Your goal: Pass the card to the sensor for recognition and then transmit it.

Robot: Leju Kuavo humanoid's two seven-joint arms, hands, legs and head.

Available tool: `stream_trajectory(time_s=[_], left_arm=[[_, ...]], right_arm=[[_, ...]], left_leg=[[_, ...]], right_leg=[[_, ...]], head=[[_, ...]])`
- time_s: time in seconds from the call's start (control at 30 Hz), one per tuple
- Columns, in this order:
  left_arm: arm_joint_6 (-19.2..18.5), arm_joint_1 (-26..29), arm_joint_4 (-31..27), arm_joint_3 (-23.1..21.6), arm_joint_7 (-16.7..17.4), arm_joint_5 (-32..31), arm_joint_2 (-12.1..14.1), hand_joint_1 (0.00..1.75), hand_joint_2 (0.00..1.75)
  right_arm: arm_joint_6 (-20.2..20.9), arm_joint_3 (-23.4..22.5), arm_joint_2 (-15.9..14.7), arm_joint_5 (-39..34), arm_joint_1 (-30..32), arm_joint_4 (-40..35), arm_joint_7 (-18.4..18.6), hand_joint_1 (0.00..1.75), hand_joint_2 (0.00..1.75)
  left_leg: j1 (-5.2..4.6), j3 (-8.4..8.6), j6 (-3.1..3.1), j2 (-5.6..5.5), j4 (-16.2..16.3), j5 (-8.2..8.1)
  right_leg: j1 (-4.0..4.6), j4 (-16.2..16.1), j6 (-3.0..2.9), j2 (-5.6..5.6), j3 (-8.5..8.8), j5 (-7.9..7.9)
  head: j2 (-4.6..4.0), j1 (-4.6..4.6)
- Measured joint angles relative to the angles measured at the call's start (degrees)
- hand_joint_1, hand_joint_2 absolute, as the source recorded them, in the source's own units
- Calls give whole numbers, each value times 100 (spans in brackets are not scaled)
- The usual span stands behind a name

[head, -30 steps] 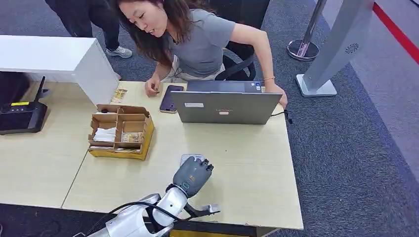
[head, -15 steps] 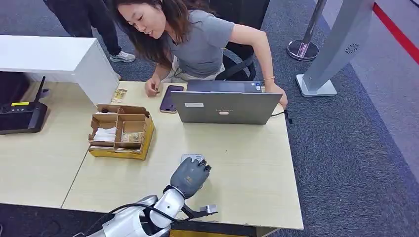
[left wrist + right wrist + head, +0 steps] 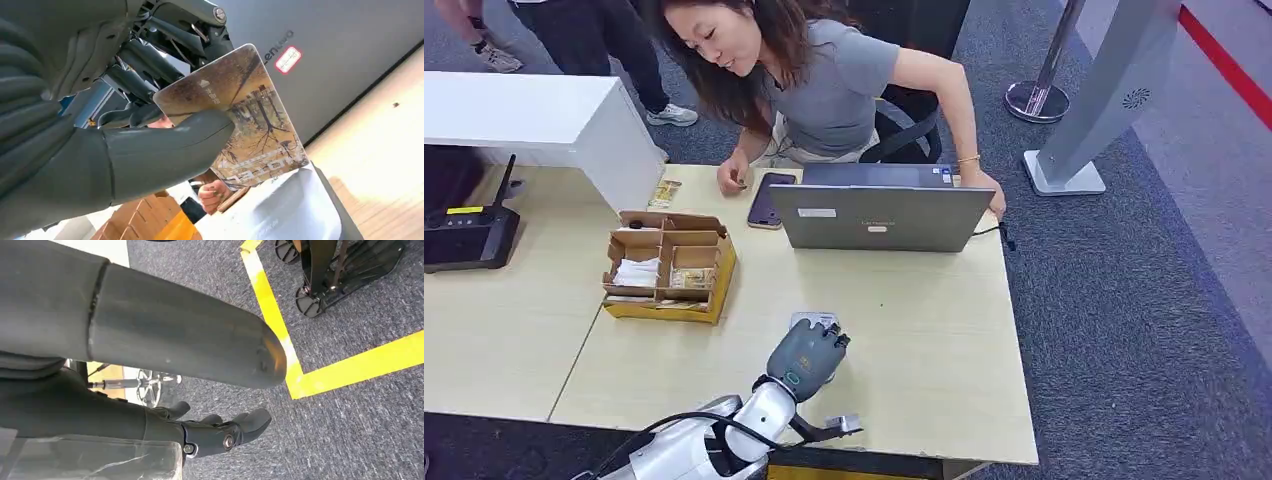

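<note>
From the head view I have the left hand (image 3: 808,355) low in the middle of the frame, out over the pale wooden surface (image 3: 924,340), its fingers toward a small grey card reader (image 3: 812,320) that sits just beyond it. The left wrist view tells me more: the thick thumb (image 3: 165,150) presses on the face of the card (image 3: 250,120) and darker fingers (image 3: 145,87) back it from the other side, so the hand is pinching the card. The card shows a brown picture of bare trees and some lettering, and it is tilted above the reader's pale top (image 3: 285,210).

My right hand (image 3: 220,432) hangs over grey carpet (image 3: 360,430) marked with yellow tape (image 3: 300,375); its fingers are loosely curled, with nothing in them.

At the top centre of the head view a person (image 3: 824,80) leans over the far edge of the surface, behind an open grey laptop (image 3: 879,215). A dark phone (image 3: 769,200) lies beside the laptop. Left of centre is a cardboard box (image 3: 669,265) with compartments holding cards and papers. A black router (image 3: 469,235) sits at the left edge, and a white box (image 3: 544,120) stands in the upper left.
</note>
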Motion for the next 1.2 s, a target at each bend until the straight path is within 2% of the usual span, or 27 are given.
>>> stream_trajectory(time_s=[0.57,1.07,1.2], left_arm=[[-76,-1,0,0,461,0,140,175,175],[-144,0,-6,-15,525,-2,144,175,175],[157,0,-13,-15,599,-2,103,175,175]], right_arm=[[35,-9,11,-13,2,0,13,0,0],[87,-20,26,-83,1,0,11,0,0],[109,-20,28,-68,0,-2,9,0,0]], left_leg=[[0,0,0,0,0,0],[0,0,0,0,0,0],[0,0,0,0,0,0]], right_leg=[[0,0,0,0,0,0],[0,0,0,0,0,0],[0,0,0,0,0,0]], head=[[0,-2],[0,0],[0,0]])
